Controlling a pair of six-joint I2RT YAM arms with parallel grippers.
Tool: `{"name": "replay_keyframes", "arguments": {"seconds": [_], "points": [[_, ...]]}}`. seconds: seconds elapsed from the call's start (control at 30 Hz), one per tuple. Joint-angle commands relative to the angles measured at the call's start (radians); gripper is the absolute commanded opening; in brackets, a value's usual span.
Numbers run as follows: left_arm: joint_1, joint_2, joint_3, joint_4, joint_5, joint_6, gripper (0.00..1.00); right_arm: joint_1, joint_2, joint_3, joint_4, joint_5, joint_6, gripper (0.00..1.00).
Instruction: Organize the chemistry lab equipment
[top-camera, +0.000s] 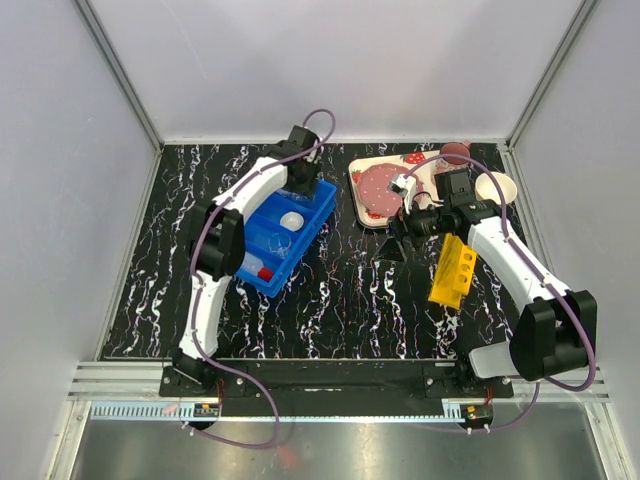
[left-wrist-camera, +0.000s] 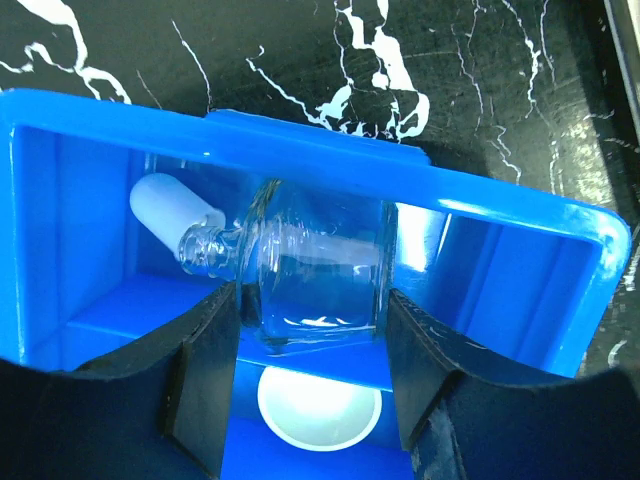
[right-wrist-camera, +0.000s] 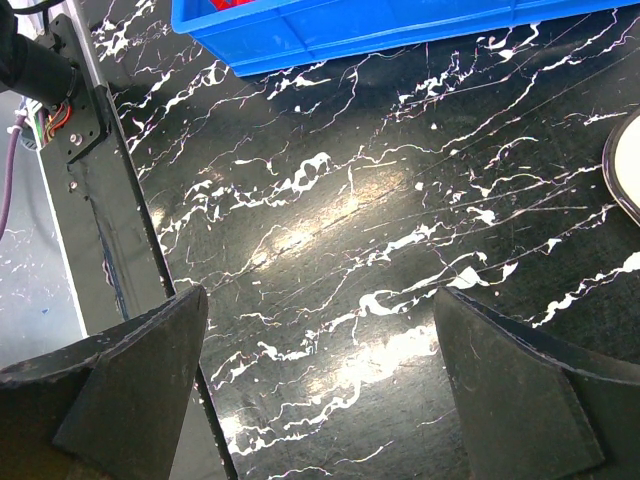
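Observation:
A blue bin (top-camera: 318, 205) holds the squeeze bottle with its red nozzle (top-camera: 264, 272), a small clear beaker (top-camera: 281, 243) and the tiny white dish (top-camera: 291, 219). My left gripper (top-camera: 301, 188) is over the bin's far end. In the left wrist view it (left-wrist-camera: 312, 300) is shut on a clear glass beaker (left-wrist-camera: 315, 290), fingers touching both sides, above the white dish (left-wrist-camera: 320, 405). A clear tube (left-wrist-camera: 210, 248) and a white cylinder (left-wrist-camera: 168, 198) lie behind. My right gripper (top-camera: 398, 240) is open and empty over bare table (right-wrist-camera: 320, 300). The yellow rack (top-camera: 453, 271) lies to its right.
The strawberry-print tray (top-camera: 390, 185), pink mug (top-camera: 456, 152) and cream bowl (top-camera: 497, 187) stand at the back right. The blue bin's edge (right-wrist-camera: 350, 30) shows at the top of the right wrist view. Grey walls enclose the black marbled table (top-camera: 350, 310).

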Motion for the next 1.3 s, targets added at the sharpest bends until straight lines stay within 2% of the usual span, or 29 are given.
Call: {"name": "replay_keyframes", "arguments": {"seconds": [0.0, 0.03, 0.23, 0.57, 0.73, 0.9, 1.03, 1.27], "points": [[-0.070, -0.010, 0.054, 0.007, -0.254, 0.160, 0.28, -0.008, -0.019, -0.008, 0.023, -0.037, -0.018, 1.00], [-0.081, -0.007, 0.054, 0.009, -0.317, 0.174, 0.27, -0.008, -0.017, -0.008, 0.023, -0.039, -0.018, 1.00], [-0.134, 0.018, 0.046, 0.030, -0.477, 0.237, 0.24, -0.011, -0.019, -0.008, 0.022, -0.041, -0.020, 1.00], [-0.162, 0.055, 0.029, 0.067, -0.603, 0.298, 0.18, -0.020, -0.026, -0.006, 0.022, -0.045, -0.018, 1.00], [-0.170, 0.059, 0.009, 0.084, -0.621, 0.315, 0.19, -0.022, -0.026, -0.006, 0.022, -0.048, -0.018, 1.00], [-0.185, 0.076, 0.011, 0.086, -0.601, 0.329, 0.27, -0.028, -0.032, -0.006, 0.022, -0.051, -0.015, 1.00], [-0.194, 0.078, 0.003, 0.083, -0.562, 0.327, 0.40, -0.032, -0.035, -0.006, 0.022, -0.056, -0.015, 1.00], [-0.194, 0.055, 0.001, 0.061, -0.517, 0.303, 0.57, -0.038, -0.040, -0.006, 0.020, -0.062, -0.014, 0.99]]}}
